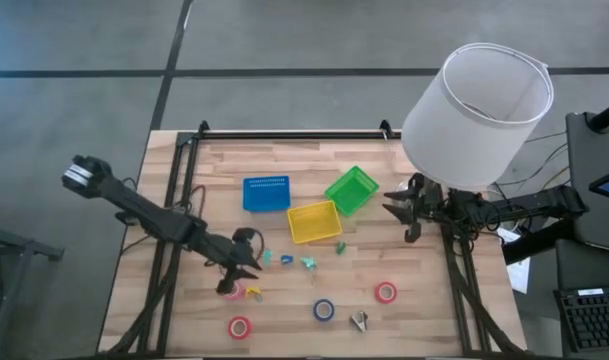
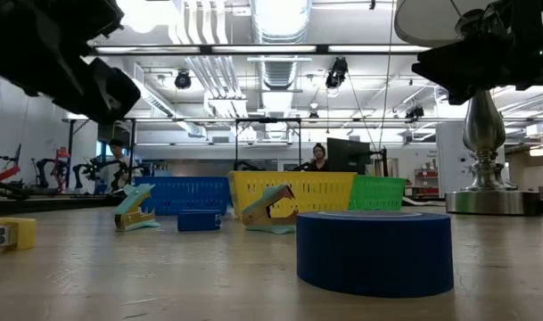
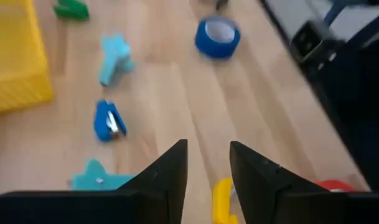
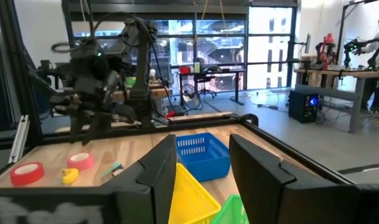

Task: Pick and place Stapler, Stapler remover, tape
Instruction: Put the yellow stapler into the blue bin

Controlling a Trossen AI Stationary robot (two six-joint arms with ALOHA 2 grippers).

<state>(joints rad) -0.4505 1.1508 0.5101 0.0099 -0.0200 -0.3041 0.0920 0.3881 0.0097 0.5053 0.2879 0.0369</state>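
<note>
Your left pincer (image 1: 236,283) hovers by a pink tape roll (image 1: 233,291) on the table (image 1: 284,320); your right pincer (image 1: 401,220) waits beside the green bin (image 1: 352,190).

High view: straight down on the whole table (image 1: 404,320). Landmark is the yellow bin (image 1: 314,222), near table centre.

Low view: at tabletop height, level, facing the yellow bin (image 2: 293,193) and the room behind; blue tape roll (image 2: 374,252) very close to the lens.

Left wrist view: steeply down, close to the tabletop; the yellow bin (image 3: 15,62) shows at the frame edge.

Right wrist view: level across the table, over the yellow bin (image 4: 186,193), toward the left arm (image 4: 96,81).
</note>
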